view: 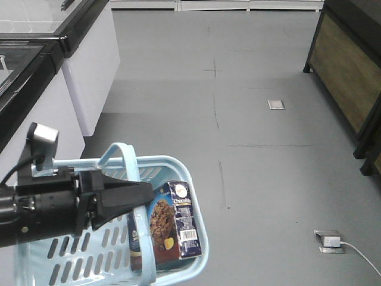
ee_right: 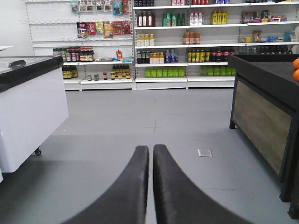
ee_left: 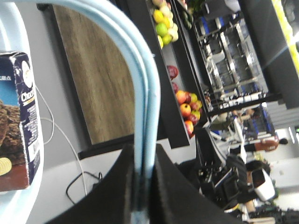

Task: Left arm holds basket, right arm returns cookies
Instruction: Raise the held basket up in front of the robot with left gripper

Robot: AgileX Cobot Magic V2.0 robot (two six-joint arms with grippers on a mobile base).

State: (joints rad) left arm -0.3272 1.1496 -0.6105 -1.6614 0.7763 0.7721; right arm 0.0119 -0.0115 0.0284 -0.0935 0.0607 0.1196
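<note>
- Two claws are in view. The left claw (ee_left: 144,161) pinches the arched handle (view: 128,158) of the light blue basket (view: 71,253).
- The right claw (ee_right: 151,177) is pressed together above the grey floor (ee_right: 117,121).
- The cookie box (view: 175,220) stands on end inside the basket, at its right edge.

You can read "Choco" in white letters on the cookie box (ee_left: 18,121). Its barcode digits and the labels on the shelf bottles (ee_right: 161,57) are too small.
</note>
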